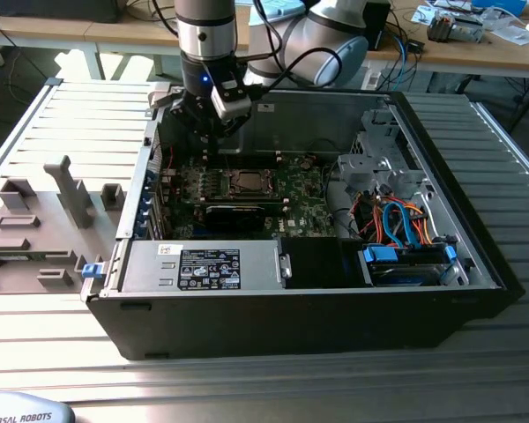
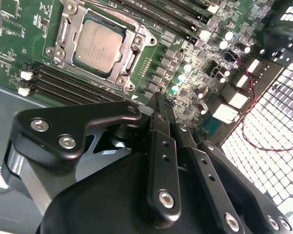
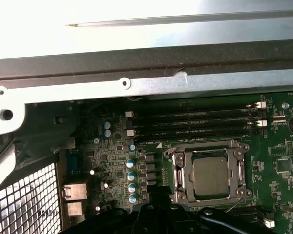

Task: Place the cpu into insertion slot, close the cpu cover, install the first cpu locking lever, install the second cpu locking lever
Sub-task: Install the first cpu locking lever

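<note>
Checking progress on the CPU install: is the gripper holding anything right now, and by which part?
Nothing. The gripper is shut and empty; the cpu already sits in the insertion slot.

A ribbed grey metal table (image 1: pixel 273 370) fills most of the exterior view, its grooves running side to side. Bright light falls in patches across it, strongest at 11 o'clock and along 6 o'clock. At 9 o'clock, grey plastic fixtures (image 1: pixel 48 220) stand on the table. Along 12 o'clock runs a pale wooden bench (image 1: pixel 476 53), cluttered with cables (image 1: pixel 406 44) and small electronic parts (image 1: pixel 454 26) toward 1 o'clock. Beneath the bench the floor (image 1: pixel 18 70) looks dark, possibly in shadow. A white rounded object (image 1: pixel 22 412) sits at 7 o'clock.
</note>
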Robot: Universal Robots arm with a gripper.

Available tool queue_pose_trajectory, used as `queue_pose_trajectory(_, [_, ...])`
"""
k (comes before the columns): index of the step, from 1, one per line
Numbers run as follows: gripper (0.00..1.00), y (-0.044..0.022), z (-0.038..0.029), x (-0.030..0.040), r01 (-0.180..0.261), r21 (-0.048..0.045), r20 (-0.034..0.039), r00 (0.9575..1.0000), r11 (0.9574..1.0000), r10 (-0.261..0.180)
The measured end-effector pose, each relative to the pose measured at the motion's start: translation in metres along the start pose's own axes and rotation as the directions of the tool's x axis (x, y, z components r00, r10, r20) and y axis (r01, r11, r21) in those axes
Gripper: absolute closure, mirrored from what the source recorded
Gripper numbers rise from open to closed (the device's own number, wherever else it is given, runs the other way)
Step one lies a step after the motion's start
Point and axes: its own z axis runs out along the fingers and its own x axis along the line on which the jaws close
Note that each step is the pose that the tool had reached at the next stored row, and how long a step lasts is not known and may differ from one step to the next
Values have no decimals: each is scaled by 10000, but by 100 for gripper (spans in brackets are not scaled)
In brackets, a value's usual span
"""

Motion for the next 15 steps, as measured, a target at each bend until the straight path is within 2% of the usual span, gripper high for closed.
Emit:
queue_pose_trajectory(3, [89,76,2,11,169,-4,2,9999,9999,-169])
queue_pose_trajectory(8, [89,126,16,18,747,-16,12,9972,9972,-747])
queue_pose_trajectory(15, [89,224,45,25,777,-17,13,9970,9970,-777])
